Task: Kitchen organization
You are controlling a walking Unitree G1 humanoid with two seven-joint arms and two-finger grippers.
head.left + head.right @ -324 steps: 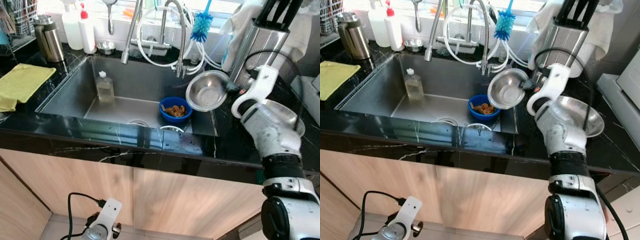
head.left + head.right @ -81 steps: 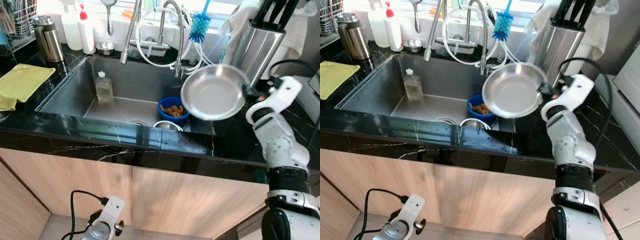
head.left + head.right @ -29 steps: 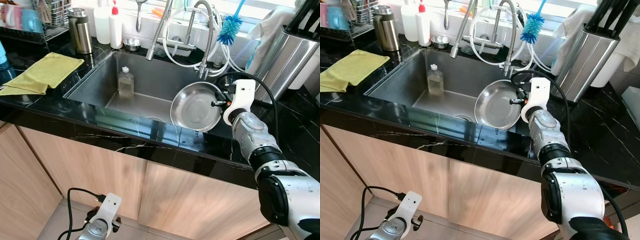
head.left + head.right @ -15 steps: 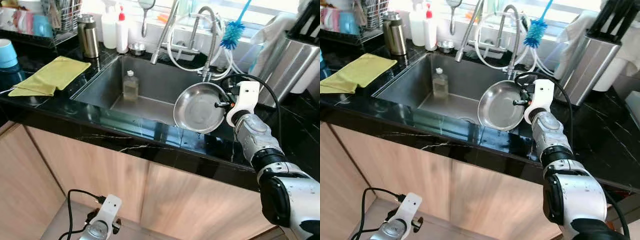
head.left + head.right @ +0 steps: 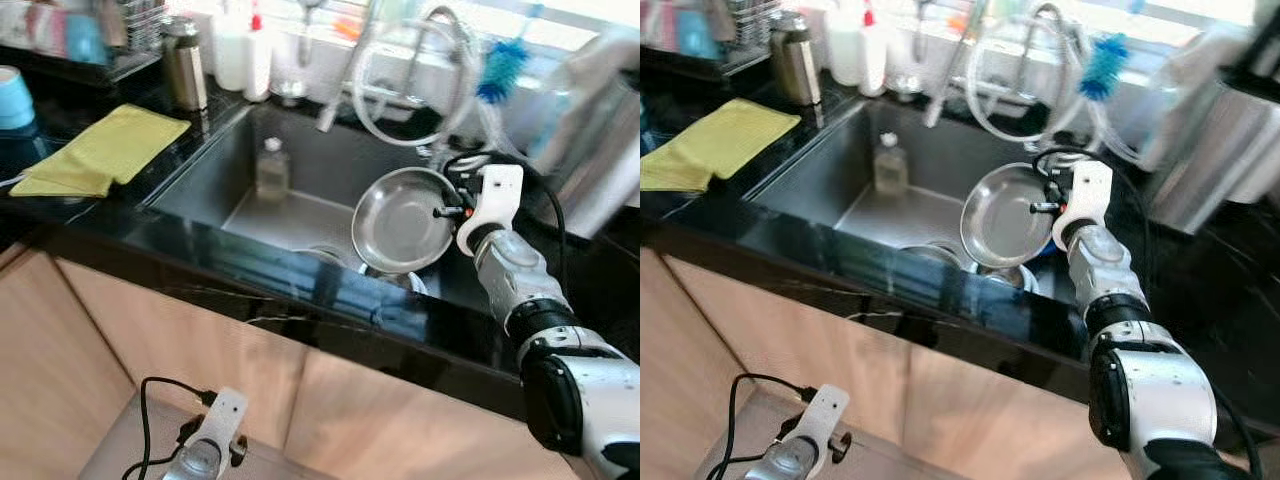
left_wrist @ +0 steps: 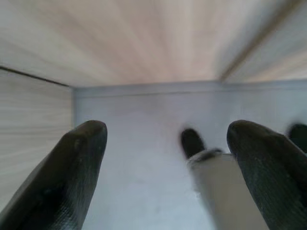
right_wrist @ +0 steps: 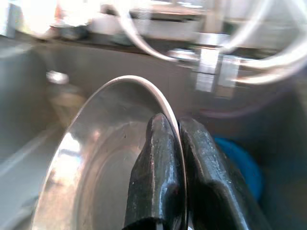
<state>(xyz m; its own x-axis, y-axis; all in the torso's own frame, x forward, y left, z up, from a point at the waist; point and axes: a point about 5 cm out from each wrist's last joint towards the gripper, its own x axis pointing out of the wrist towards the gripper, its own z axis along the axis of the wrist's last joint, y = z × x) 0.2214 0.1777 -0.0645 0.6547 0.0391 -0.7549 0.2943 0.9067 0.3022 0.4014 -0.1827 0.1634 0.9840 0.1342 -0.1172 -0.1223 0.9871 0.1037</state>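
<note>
Steel bowl (image 5: 402, 221) hangs tilted on edge over the right end of the sink (image 5: 220, 180), its hollow facing the robot, with the right gripper (image 7: 178, 143) pinching its rim between both black fingers. Directly beneath the bowl, a smaller steel bowl (image 5: 392, 280) and part of a blue bowl (image 7: 238, 160) sit on the sink floor. A clear bottle (image 5: 271, 170) stands at the sink's rear left. On the black bench (image 5: 120, 235), a yellow cloth (image 5: 105, 152) lies left of the sink, a metal flask (image 5: 183, 62) stands at the rear left corner, and a blue brush (image 5: 500, 66) hangs by the faucet (image 5: 345, 60). The left gripper (image 6: 163, 167) hangs idle beside the wooden cabinet (image 6: 144, 38), fingers spread, above the floor.
</note>
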